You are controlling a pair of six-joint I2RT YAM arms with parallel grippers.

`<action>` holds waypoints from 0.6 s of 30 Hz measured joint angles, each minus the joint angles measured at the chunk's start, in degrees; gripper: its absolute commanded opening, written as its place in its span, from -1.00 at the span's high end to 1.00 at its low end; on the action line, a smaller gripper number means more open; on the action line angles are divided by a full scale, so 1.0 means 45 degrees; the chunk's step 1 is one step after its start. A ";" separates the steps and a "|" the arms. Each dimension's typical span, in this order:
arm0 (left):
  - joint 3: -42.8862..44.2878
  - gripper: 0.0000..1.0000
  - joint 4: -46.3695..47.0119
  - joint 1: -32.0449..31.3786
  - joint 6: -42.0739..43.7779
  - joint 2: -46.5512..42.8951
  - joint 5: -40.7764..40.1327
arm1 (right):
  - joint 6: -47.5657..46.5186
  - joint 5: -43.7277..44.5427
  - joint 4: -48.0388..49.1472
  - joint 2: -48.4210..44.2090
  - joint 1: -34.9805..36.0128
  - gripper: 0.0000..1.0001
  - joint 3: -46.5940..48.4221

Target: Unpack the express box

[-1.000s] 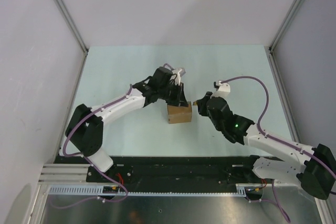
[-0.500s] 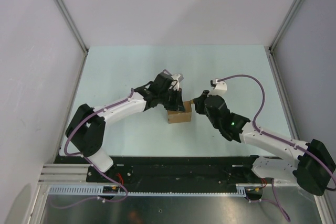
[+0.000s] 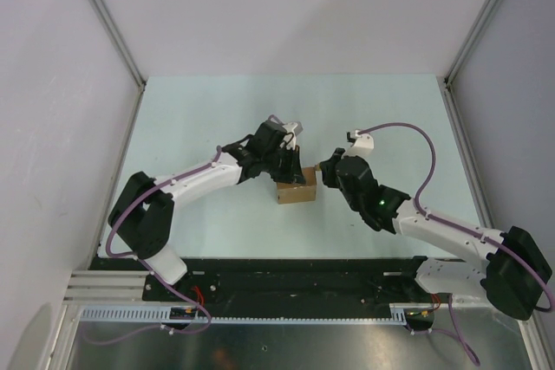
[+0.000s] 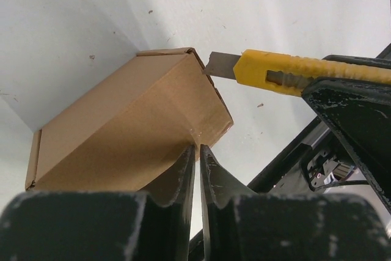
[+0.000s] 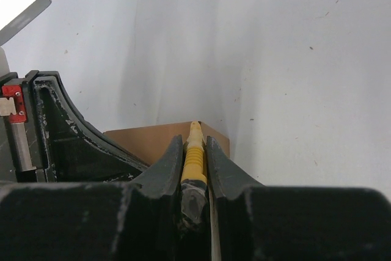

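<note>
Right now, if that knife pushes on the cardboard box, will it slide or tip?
Probably light: the express box is small cardboard. It would likely slide on the smooth table, though the left gripper seems to pin it. Thin walls may dent.

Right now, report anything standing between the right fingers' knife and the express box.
Nothing visible does. The right fingers clamp the yellow utility knife, whose blade reaches the express box at a corner. The left fingers sit at another edge.
</note>
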 measured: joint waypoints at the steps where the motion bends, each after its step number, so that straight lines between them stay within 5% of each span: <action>1: 0.0015 0.71 -0.0029 -0.0005 -0.0005 0.0005 -0.0010 | 0.0000 0.0029 0.0000 0.0015 0.0000 1.00 0.0010; 18: 0.0325 0.77 -0.0437 -0.0024 -0.0073 0.0223 -0.0151 | -0.0058 0.0126 0.0005 0.0112 0.0015 1.00 0.0092</action>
